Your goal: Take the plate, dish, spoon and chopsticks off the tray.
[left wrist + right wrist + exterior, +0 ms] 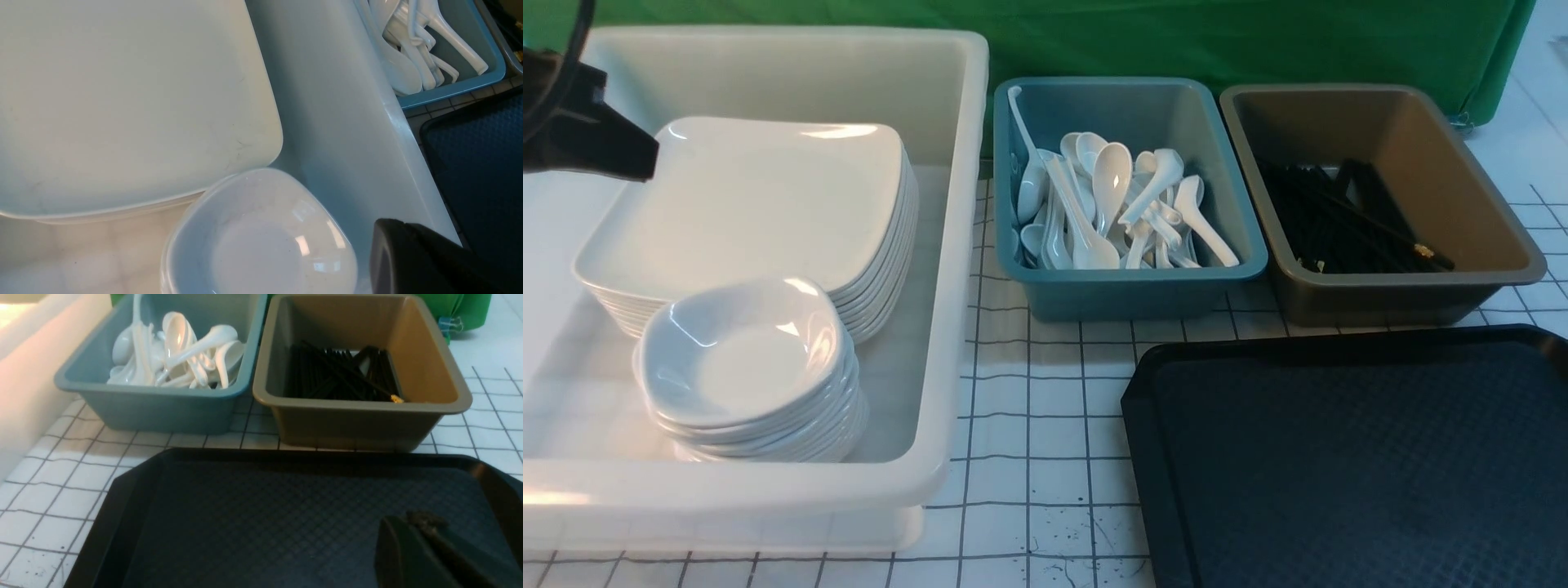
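Observation:
The black tray (1356, 457) lies bare at the front right and also shows in the right wrist view (253, 522). The top plate (752, 196) sits on a stack in the white bin (956, 245). The top dish (739, 351) sits on a smaller stack in front of it, also in the left wrist view (257, 237). Spoons (1111, 204) fill the teal bin. Black chopsticks (1339, 220) lie in the brown bin. My left gripper (637, 159) is shut and empty above the plate stack's far left corner. My right gripper (404, 524) is shut and empty over the tray.
The teal bin (1241, 245) and the brown bin (1511, 245) stand side by side behind the tray. A green cloth (1217, 41) hangs at the back. White gridded table (1045, 425) shows between the white bin and the tray.

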Action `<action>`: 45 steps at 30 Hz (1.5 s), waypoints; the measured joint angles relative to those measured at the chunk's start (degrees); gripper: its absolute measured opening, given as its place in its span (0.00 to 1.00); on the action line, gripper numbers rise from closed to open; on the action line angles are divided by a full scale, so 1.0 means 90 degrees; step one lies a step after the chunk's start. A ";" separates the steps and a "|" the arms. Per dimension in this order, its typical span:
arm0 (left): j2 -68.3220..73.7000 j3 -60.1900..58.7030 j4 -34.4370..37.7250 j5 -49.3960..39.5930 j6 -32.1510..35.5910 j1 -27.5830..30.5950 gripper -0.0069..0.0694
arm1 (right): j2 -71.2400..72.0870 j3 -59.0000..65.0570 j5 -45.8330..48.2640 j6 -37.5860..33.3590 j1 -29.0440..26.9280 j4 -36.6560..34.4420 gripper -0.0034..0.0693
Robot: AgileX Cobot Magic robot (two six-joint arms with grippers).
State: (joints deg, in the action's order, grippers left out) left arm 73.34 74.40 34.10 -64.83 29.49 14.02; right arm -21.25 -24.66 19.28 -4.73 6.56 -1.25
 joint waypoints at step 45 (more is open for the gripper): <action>0.0000 0.0000 -0.0203 0.0214 0.0008 0.0000 0.09 | 0.2195 0.2205 -0.1198 0.0000 -0.0008 0.0380 0.28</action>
State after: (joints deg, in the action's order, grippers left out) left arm 73.34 74.40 32.27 -62.91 29.56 14.02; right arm -1.50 -4.81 8.50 -4.73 6.49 2.17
